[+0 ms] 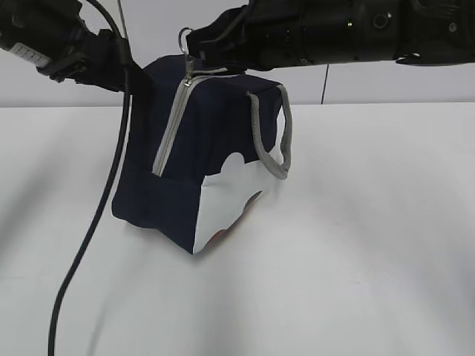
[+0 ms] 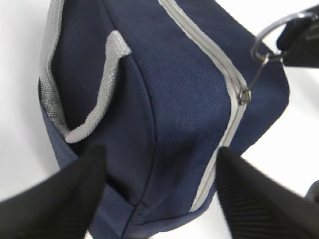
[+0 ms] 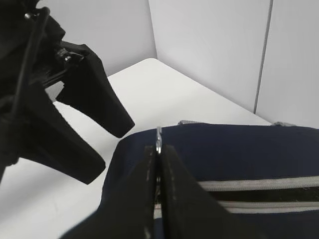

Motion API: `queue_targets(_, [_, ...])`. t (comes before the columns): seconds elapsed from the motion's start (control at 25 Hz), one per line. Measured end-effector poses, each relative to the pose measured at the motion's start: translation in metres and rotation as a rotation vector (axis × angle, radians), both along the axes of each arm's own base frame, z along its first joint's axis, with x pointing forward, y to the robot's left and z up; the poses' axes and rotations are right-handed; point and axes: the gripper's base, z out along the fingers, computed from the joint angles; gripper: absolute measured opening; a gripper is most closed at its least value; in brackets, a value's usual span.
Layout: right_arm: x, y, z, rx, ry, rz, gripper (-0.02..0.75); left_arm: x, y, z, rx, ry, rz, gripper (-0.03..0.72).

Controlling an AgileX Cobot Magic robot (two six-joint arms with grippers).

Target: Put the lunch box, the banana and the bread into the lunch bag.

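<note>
navy lunch bag (image 1: 200, 148), one; right fingers (image 3: 158, 164) clenched on ring pull (image 2: 279, 32); left fingers (image 2: 239, 199) released.

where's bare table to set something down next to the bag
Bare white table lies right of the lunch bag and along the near edge in front of it. Left is partly crossed by a hanging black cable. Crowded above the bag: left tool, and right tool pinching the ring pull.
</note>
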Motion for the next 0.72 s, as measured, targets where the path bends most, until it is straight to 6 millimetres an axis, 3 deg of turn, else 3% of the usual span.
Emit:
queue_targets(0.12, [0.000, 0.000, -0.001, -0.006, 0.002, 0.002, -0.016, 0.000, 0.000, 0.000, 0.030, -0.044, -0.050, 0.522])
queue_targets(0.36, [0.000, 0.000, 0.000, -0.008, 0.000, 0.004, -0.016, 0.002, 0.011, -0.005, 0.063, -0.049, -0.108, 0.486])
queue_targets(0.6, [0.000, 0.000, -0.001, -0.010, 0.000, 0.006, -0.016, 0.005, 0.038, 0.002, -0.154, -0.053, -0.162, 0.468])
queue_targets(0.72, [0.000, 0.000, -0.001, -0.010, 0.001, 0.006, -0.016, 0.013, 0.043, -0.005, -0.209, -0.060, -0.186, 0.454])
